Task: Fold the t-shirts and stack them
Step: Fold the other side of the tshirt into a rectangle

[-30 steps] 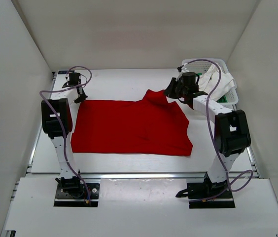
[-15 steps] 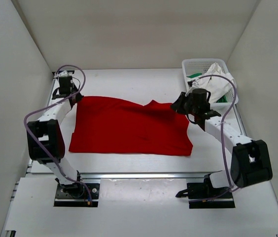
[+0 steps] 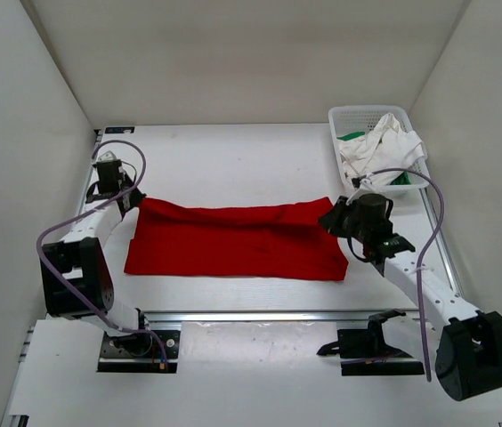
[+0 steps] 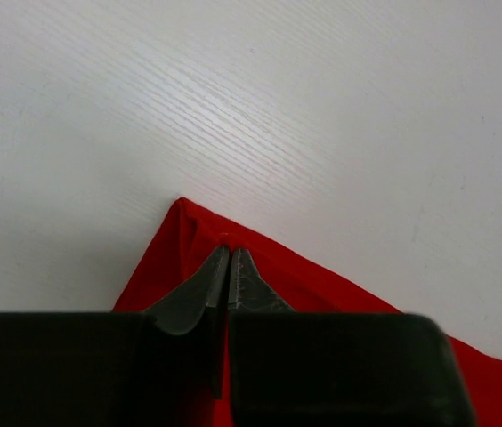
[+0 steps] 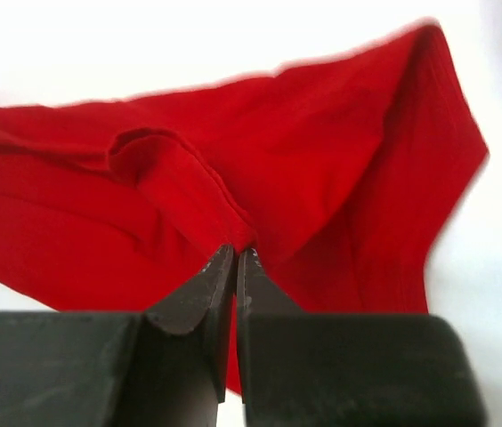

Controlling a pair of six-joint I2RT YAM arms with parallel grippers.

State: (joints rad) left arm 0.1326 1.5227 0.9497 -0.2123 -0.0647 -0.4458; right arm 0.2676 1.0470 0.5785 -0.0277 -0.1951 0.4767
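Left fingers [image 4: 199,294], pressed together on the far-left corner of the red t-shirt [image 3: 233,240], and right fingers [image 5: 199,294], pinching a bunched fold at its right end, hold the cloth as a long band across the middle of the surface [image 3: 233,160]. The fold should land clean only if both corners travel level toward the near edge, cloth taut, hems matched before release. The off-white t-shirt [image 3: 380,151] waits in the basket [image 3: 338,120] at the far-right corner.

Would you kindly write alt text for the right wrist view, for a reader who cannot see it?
Closed jaws pinch a bunched fold of the red t-shirt, which fills most of the view, with the white table behind it.
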